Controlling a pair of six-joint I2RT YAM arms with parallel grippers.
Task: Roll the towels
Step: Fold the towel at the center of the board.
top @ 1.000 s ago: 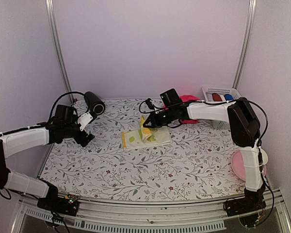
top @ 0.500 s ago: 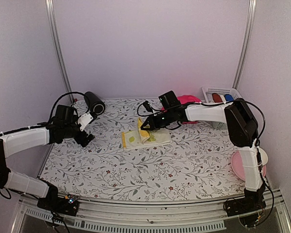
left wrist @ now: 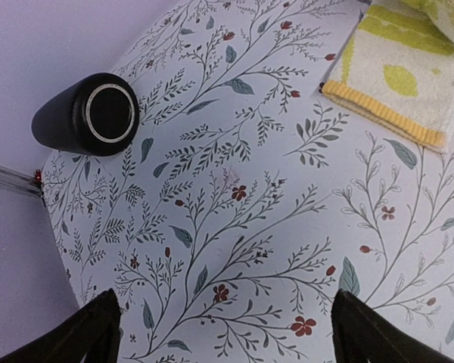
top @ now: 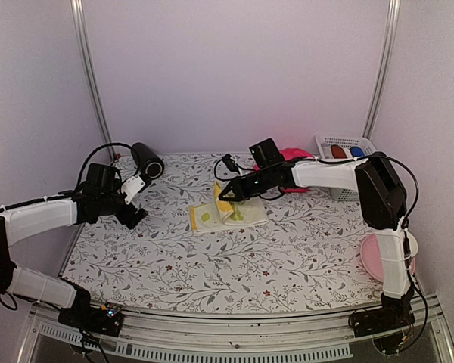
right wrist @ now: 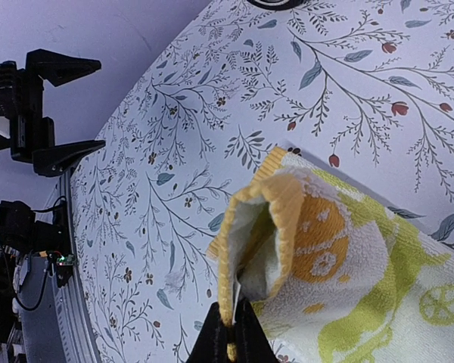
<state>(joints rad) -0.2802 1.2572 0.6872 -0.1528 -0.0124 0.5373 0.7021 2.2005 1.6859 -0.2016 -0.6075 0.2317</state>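
Right wrist view: the right gripper [right wrist: 229, 336] pinches the hem of the yellow towel [right wrist: 340, 280], its fingers pressed together and holding that edge raised in a fold above the floral table [right wrist: 174, 151]. The rest of the towel lies flat mid-table. The left gripper [top: 135, 200] hangs spread wide, well apart from the towel, near the black cylinder [top: 147, 159].

The top view looks down from high above the near edge, covering the whole floral-print table [top: 287, 257]. The left wrist view hangs close over its far-left part, sharing with it the black cylinder [left wrist: 87, 113] and yellow-patterned terry towel [left wrist: 397, 83]. The right wrist view hugs that towel, facing left.
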